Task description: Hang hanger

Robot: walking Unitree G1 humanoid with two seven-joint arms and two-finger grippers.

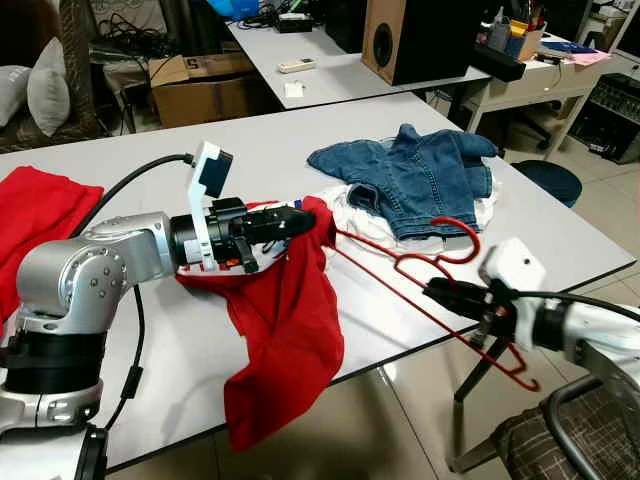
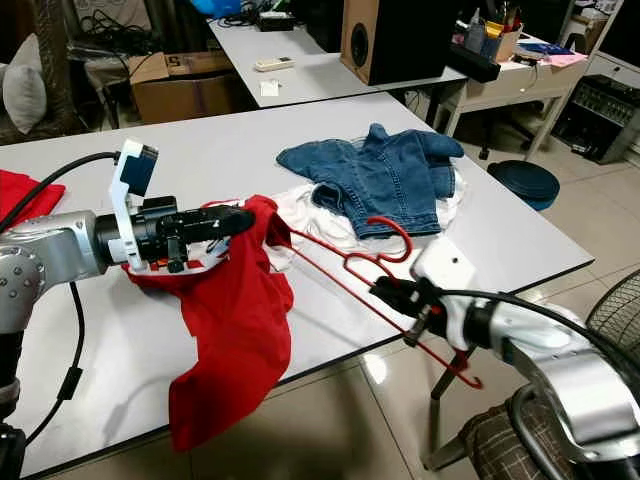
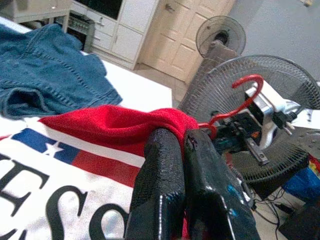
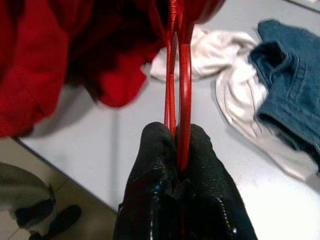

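A red shirt (image 1: 285,340) hangs from the white table's (image 1: 180,350) front edge, its collar lifted by my left gripper (image 1: 300,222), which is shut on the cloth. One end of a red wire hanger (image 1: 400,270) reaches into the shirt. Its hook (image 1: 462,240) curls up near the denim jacket. My right gripper (image 1: 440,293) is shut on the hanger near the hook, just off the table's front right edge. The left wrist view shows the fingers (image 3: 165,170) pinching red fabric (image 3: 110,122). In the right wrist view both fingers (image 4: 200,155) clamp the hanger's bars (image 4: 182,100).
A denim jacket (image 1: 410,175) lies on a white shirt (image 1: 345,205) at the table's right. More red cloth (image 1: 35,210) lies at the left edge. Behind are a second table (image 1: 340,75), a speaker (image 1: 410,40) and a cardboard box (image 1: 200,85). A chair (image 1: 570,430) stands lower right.
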